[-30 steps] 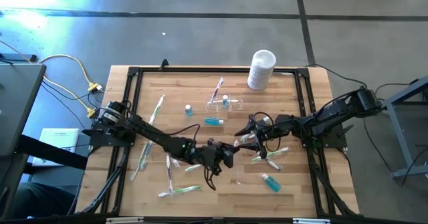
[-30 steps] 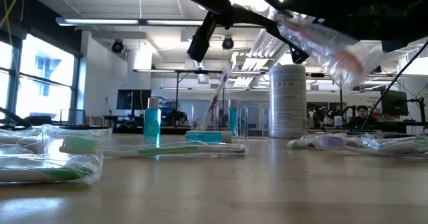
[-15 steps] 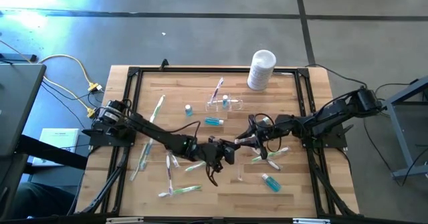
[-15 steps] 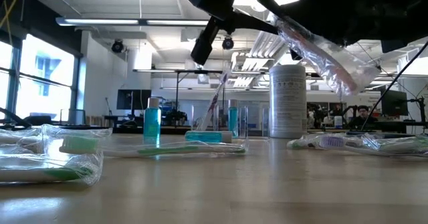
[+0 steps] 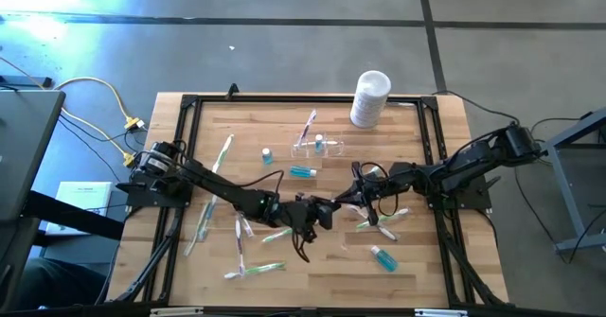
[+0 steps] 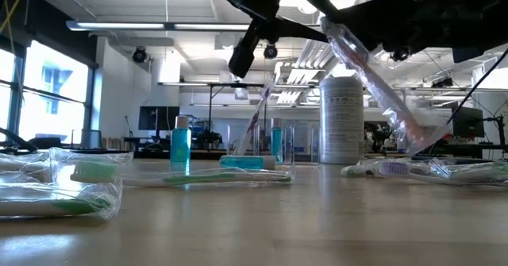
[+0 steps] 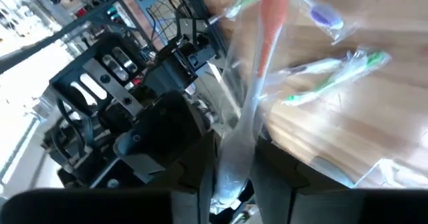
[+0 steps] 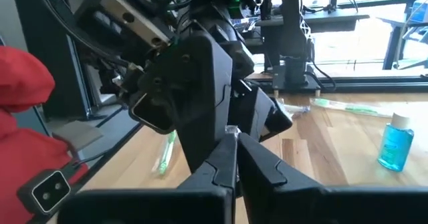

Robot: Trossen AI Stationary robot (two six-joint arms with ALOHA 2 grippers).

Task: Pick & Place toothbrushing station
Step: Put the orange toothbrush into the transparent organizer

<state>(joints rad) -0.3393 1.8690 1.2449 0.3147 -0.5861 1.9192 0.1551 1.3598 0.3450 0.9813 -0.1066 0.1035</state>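
Wooden table with a black frame round its edge, on a grey floor; yellow cables off at 9 o'clock. Behind it, seen level across the top, a wide hall with tall windows, ceiling lights and monitors.

Toothbrushing station standing upright toward 12 o'clock of the table's middle: small, clear, see-through, with upright compartments. Holds one toothbrush leaning out toward 12 o'clock and a small blue bottle. Untouched by either arm.

Just at 7 o'clock of it, a blue tube lying flat. At 1 o'clock, by the far rail, a white cylindrical container.

At 6 o'clock of the station, near the table's middle, both arms stretched out high and meeting tip to tip. Left gripper reaching in from 9 o'clock, fingers slightly parted with a wrapped toothbrush running through the gap. Right gripper reaching in from 3 o'clock, fingers pressed together, pinching the wrapper's end. Wrapper hanging aslant above the wood, lower end close to the table.

More wrapped toothbrushes scattered at 8 o'clock and 4 o'clock, plus another blue bottle at 5 o'clock.
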